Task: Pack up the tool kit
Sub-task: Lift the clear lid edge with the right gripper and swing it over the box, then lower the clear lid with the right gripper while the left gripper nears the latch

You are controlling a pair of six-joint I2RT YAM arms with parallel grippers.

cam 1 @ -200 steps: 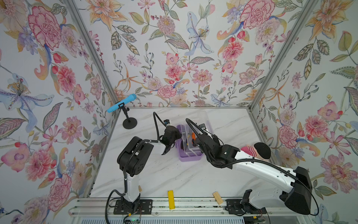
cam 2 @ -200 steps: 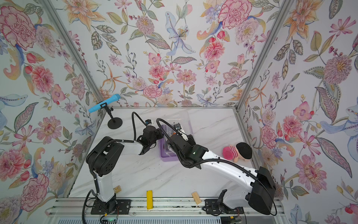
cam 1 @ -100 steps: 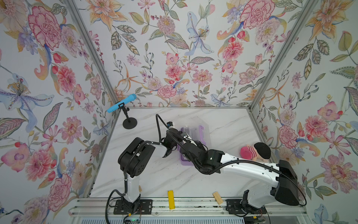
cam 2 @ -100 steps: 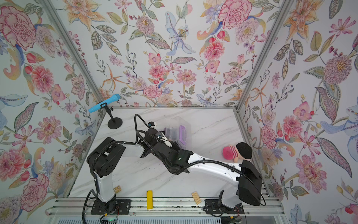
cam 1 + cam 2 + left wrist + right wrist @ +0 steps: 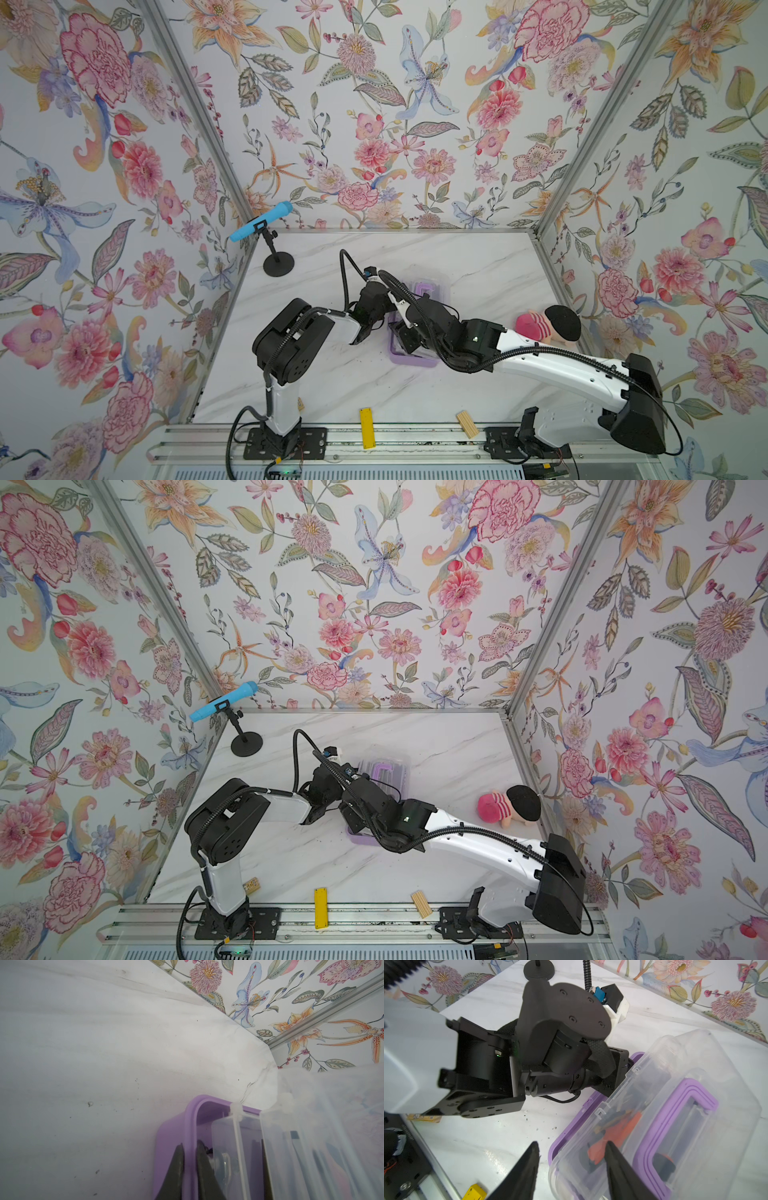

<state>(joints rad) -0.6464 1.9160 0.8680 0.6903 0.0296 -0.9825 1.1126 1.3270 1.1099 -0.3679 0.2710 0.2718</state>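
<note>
In both top views the tool kit [image 5: 412, 361] [image 5: 386, 766] sits mid-table, lid ajar; left wrist: left gripper [image 5: 189, 1144] pinches its lilac wall; right wrist: right gripper [image 5: 572, 1144] gapes astride the clear lid [image 5: 675, 1084]; I'd press evenly, base braced.

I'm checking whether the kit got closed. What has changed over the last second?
The right end effector swung the clear lid from the far side down over the base, moving toward the front, then opened and let go. The lid looks slightly ajar. The left end effector stays clamped on the base's rim. The plush and microphone stand are unmoved.
</note>
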